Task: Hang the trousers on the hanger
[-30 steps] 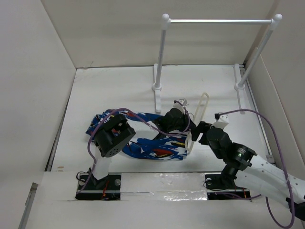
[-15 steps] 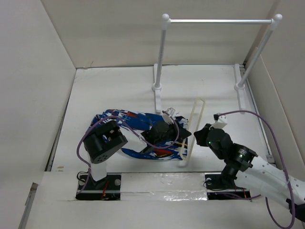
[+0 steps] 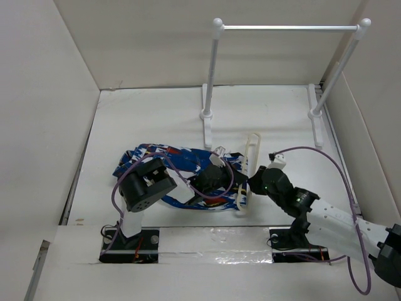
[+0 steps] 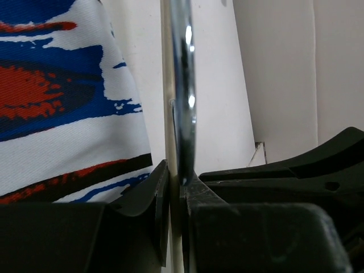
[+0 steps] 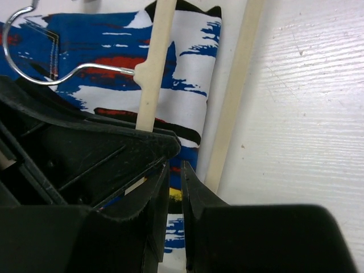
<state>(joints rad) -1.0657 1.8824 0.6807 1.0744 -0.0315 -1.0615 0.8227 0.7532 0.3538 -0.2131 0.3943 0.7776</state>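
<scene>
One second on, from above: found the hanger [image 3: 252, 150] dragged left, up to the right end of the trousers [image 3: 178, 157]. Logged the trousers bunched left of centre, near the front edge. Noted the left gripper [image 3: 227, 174] drawn back over the cloth with the hanger, and the right gripper [image 3: 252, 184] lowered to just beside the hanger's near end.

Left wrist: saw the left gripper [image 4: 181, 185] pressed together on the cream frame, with metal hook just in front and cloth close at left.

Right wrist: saw the right gripper [image 5: 175, 187] almost pressed together, only a thin slit left, above patterned cloth. Noted one hanger bar [image 5: 154, 57] lying over that cloth and the other just past its edge. Could not tell whether any cloth was caught.

Judged the hanger now set for threading, with the trousers not yet draped on it. Judged a firm pinch on the cloth edge as the next need.
</scene>
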